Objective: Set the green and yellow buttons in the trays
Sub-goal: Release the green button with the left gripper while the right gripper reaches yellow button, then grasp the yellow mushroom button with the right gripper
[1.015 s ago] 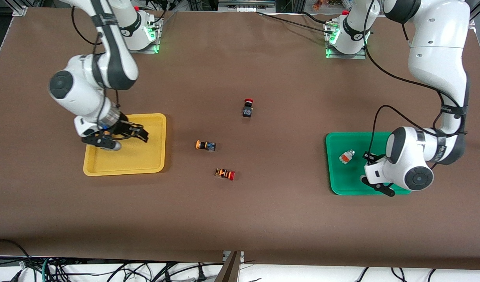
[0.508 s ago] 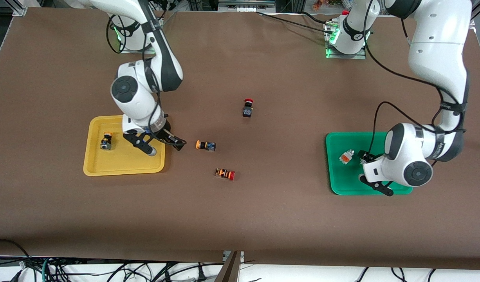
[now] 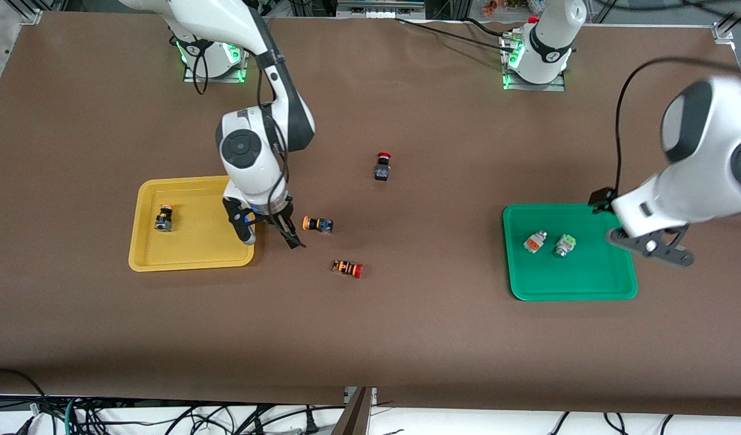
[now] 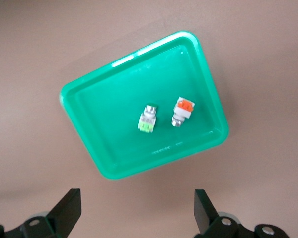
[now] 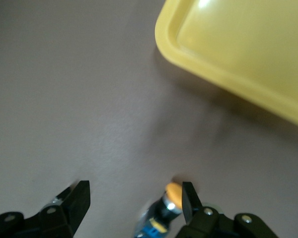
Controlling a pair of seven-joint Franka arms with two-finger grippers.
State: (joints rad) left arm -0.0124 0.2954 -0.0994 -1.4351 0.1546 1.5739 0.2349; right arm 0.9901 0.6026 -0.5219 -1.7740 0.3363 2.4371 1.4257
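A yellow-capped black button (image 3: 317,224) lies on the table between the yellow tray (image 3: 189,264) and the table's middle. My right gripper (image 3: 269,234) is open, low over the table beside that tray, close to this button; in the right wrist view the button (image 5: 164,214) lies by one fingertip (image 5: 186,201) of the gripper (image 5: 134,201). A second yellow-capped button (image 3: 163,217) lies in the yellow tray. The green tray (image 3: 573,295) holds an orange-faced button (image 3: 532,242) and a green-faced button (image 3: 564,246). My left gripper (image 3: 651,249) is open and empty, raised over that tray's edge.
A black switch with a red mushroom cap (image 3: 382,166) stands near the table's middle. An orange-striped switch with a red cap (image 3: 347,267) lies nearer the front camera. The left wrist view shows the green tray (image 4: 109,124), the green-faced button (image 4: 147,120), the orange-faced button (image 4: 183,110) and the left gripper (image 4: 136,213).
My right gripper left a yellow-capped button in the yellow tray and moved toward the one on the table. My left gripper let go of the green-faced button in the green tray and rose away.
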